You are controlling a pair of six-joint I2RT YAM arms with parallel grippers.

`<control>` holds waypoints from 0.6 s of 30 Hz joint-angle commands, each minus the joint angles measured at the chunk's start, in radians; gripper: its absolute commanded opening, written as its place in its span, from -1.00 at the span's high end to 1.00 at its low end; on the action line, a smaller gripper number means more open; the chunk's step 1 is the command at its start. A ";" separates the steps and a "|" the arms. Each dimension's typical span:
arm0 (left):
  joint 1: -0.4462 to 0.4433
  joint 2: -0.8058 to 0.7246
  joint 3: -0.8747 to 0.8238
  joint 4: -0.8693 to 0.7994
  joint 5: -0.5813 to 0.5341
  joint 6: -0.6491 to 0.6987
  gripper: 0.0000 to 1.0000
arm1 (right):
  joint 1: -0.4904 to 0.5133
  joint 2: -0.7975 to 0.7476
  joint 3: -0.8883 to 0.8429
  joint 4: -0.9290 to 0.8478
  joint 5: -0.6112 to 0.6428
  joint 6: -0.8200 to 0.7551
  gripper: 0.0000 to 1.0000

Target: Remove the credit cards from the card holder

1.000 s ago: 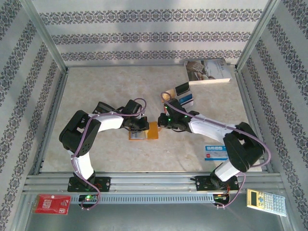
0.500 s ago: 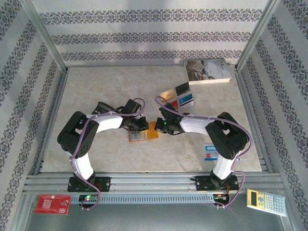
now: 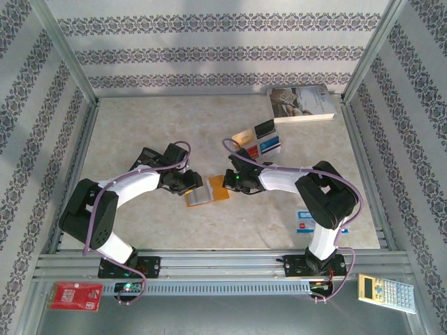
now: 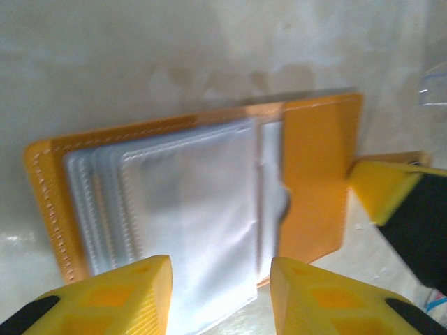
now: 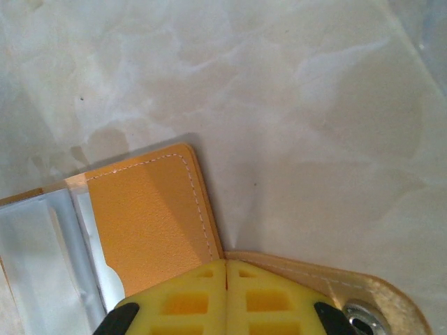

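The small flat tan-orange folding card holder point(image 3: 209, 192) lies open on the pale marbled worktop point(image 3: 140, 132), a little below the centre of the top view, between the 2 claws.

The right claw point(image 5: 225, 296) is clenched. Its yellow fingertips are pressed together with nothing between them, and at the lower edge of its wrist view it rests on the holder's tan closing strap point(image 5: 321, 283), which ends in a metal snap point(image 5: 360, 317). I judge that it is put there to pin the holder flat, so that it cannot slide or fold shut.

The left claw point(image 4: 220, 286) stands at the other, left side of the holder. It is released: its 2 yellow fingers are apart at the bottom of its wrist view, over the near edge of the sleeves, and they grasp nothing. Probably it is lined up to reach for a pocket.

The holder is orange leather with pale stitching along the rim and rounded corners. Inside there is a stack of clear glossy plastic sleeves point(image 4: 188, 209), stepped at the left and with a thumb notch at the right. The glare makes them white, so I cannot tell whether a card is inside.

Loose cards point(image 3: 265, 145) lie up and to the right of the holder, and a blue-and-white packet point(image 3: 312, 222) lies at the lower right, so I judge that part of the task is done.
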 commanded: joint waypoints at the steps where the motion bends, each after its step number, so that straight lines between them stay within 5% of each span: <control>1: 0.003 0.036 0.000 -0.013 0.018 -0.004 0.18 | 0.014 0.068 -0.011 -0.064 0.062 -0.006 0.96; 13: 0.002 0.148 0.055 0.008 0.074 0.037 0.25 | 0.026 0.024 0.004 -0.055 0.030 -0.025 0.93; 18: 0.002 0.176 0.058 -0.017 0.046 0.073 0.36 | 0.036 -0.069 0.020 -0.059 0.043 -0.062 0.71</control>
